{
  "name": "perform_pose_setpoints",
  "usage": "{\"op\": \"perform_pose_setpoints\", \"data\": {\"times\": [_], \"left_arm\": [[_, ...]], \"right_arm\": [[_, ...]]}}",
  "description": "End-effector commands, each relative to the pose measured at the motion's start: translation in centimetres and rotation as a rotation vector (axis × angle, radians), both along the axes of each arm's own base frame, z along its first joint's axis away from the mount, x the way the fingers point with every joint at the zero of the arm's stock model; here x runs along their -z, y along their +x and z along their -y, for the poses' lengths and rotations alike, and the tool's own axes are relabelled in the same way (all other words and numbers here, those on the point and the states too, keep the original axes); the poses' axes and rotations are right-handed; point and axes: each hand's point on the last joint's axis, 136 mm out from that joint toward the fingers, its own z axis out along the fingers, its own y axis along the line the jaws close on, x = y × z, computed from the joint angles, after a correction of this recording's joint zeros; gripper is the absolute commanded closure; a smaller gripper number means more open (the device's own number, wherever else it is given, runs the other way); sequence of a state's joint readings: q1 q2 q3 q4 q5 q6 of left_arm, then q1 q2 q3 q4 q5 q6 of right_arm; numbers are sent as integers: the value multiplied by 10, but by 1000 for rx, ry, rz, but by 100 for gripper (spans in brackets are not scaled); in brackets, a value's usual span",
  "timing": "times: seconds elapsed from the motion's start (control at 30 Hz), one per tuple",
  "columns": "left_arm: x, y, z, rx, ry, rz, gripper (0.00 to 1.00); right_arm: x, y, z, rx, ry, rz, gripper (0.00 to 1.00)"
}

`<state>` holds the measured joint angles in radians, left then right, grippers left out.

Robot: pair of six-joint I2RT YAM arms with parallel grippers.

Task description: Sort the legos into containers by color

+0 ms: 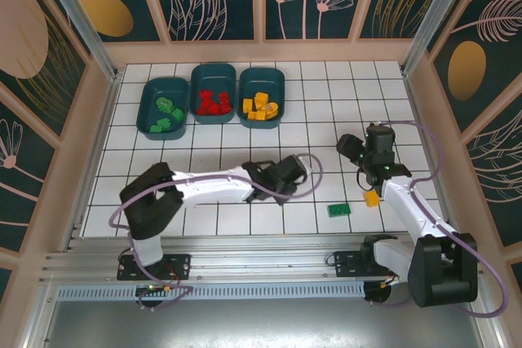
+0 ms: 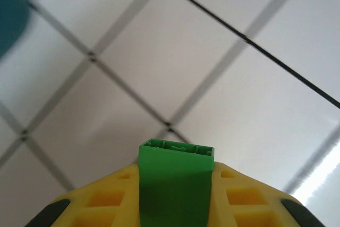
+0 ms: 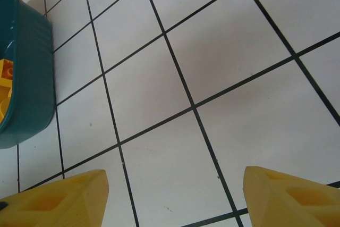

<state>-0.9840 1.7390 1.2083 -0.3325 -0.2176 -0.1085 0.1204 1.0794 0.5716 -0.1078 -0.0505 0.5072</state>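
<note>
Bottom centre, the left gripper is pinching a glossy green plastic brick; the right gripper is gaping wide.

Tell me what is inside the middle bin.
Red legos lie piled in the middle bin, with no other color visible among them. Any pieces beneath the pile are covered, so the exact count is unclear.
</note>
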Motion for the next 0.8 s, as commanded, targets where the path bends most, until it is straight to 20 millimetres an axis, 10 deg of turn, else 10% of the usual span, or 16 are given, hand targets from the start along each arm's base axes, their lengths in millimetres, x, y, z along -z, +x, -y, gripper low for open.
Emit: {"op": "perform_pose_setpoints", "data": {"times": [0.0,0.23,0.53,0.77], "left_arm": [[-23,38,-54,-182,-26,17,78],[-57,130,-193,-663,-93,17,78],[-49,186,-365,-1174,-190,-64,74],[-13,211,-399,-1248,-151,-146,74]], "right_arm": [[-5,1,-10,-23,16,34,32],[-6,0,-33,-75,32,32,32],[-6,-1,-52,-118,32,23,32],[-11,-5,-54,-124,11,12,32]]}}
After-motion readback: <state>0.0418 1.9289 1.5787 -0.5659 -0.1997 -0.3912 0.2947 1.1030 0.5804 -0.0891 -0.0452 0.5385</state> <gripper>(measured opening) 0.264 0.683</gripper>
